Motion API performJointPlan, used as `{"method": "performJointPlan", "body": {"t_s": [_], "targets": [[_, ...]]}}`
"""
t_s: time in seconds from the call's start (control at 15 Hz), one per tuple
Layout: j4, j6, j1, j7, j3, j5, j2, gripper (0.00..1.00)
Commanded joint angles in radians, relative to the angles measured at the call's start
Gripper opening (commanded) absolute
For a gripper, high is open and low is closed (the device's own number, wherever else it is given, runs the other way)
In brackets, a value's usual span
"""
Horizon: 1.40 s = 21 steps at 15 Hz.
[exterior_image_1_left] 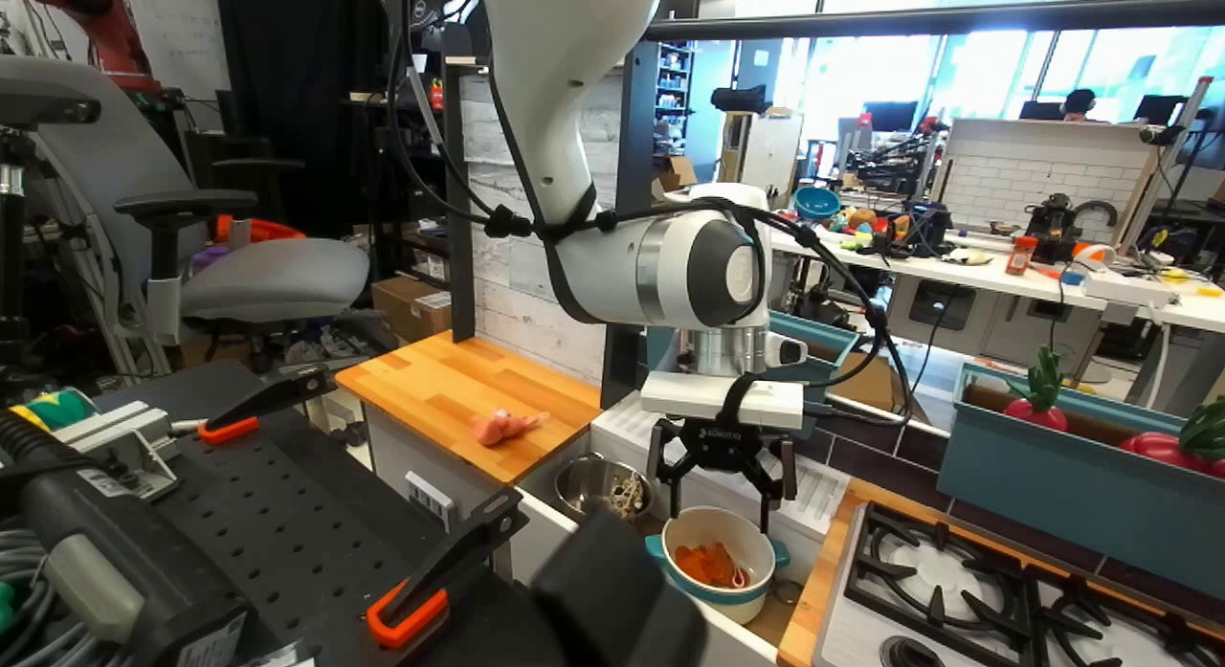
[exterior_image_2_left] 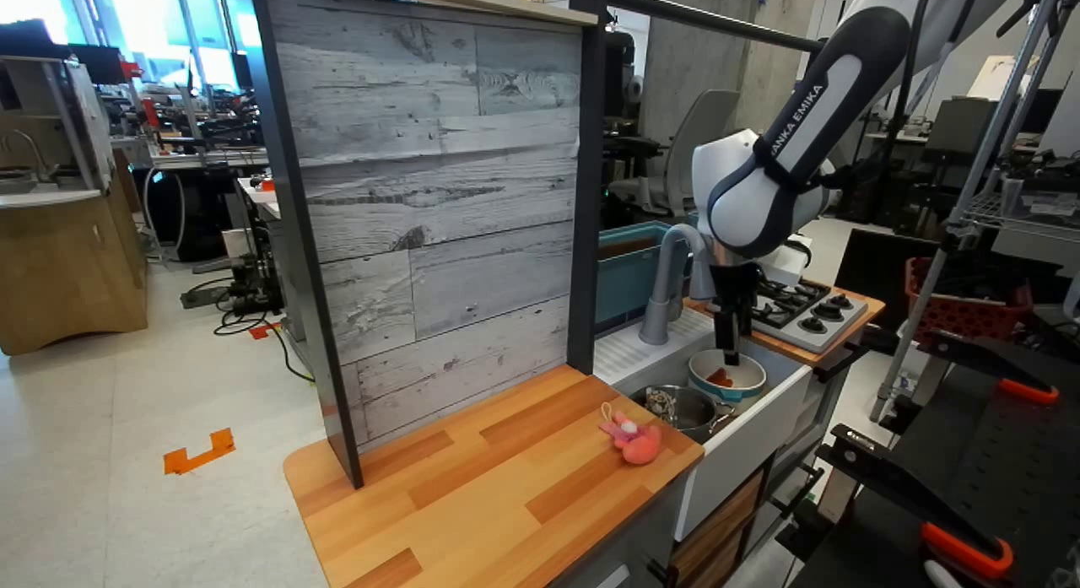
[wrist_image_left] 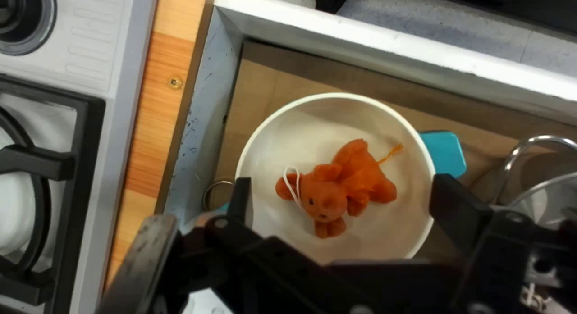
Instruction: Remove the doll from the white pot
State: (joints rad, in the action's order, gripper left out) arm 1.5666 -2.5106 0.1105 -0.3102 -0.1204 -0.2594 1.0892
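Note:
The doll, a small orange soft toy with a white loop, lies inside the white pot in the wrist view [wrist_image_left: 331,194]. It also shows in both exterior views [exterior_image_1_left: 706,564] [exterior_image_2_left: 720,377]. The white pot, with teal handles and a cream inside, stands in the sink; its rim shows in the wrist view [wrist_image_left: 288,107] and its wall in both exterior views [exterior_image_1_left: 737,608] [exterior_image_2_left: 749,377]. My gripper [exterior_image_1_left: 720,520] is open above the pot, pointing down, with nothing between its fingers. In the wrist view its fingertips [wrist_image_left: 341,181] flank the doll near opposite sides of the rim.
A steel pot [exterior_image_1_left: 577,485] stands beside the white pot in the sink. The sink's front wall [exterior_image_2_left: 751,440] borders both. A grey faucet [exterior_image_2_left: 662,297] rises behind. A stove [exterior_image_1_left: 943,590] lies beside the sink. A pink toy [exterior_image_2_left: 639,445] lies on the wooden counter [exterior_image_2_left: 472,495].

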Motion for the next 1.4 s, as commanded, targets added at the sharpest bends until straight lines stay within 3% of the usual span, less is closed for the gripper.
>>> {"method": "performJointPlan", "body": {"t_s": [0.0, 0.4, 0.67, 1.33], "targets": [[-0.021, 0.0, -0.032, -0.02, -0.018, -0.067, 0.032, 1.0], [0.003, -0.044, -0.013, -0.06, 0.008, -0.083, 0.022, 1.0], [0.04, -0.148, 0.038, -0.051, 0.05, -0.03, 0.019, 1.0], [0.047, -0.216, 0.131, -0.022, 0.144, 0.131, 0.032, 1.0]]}}
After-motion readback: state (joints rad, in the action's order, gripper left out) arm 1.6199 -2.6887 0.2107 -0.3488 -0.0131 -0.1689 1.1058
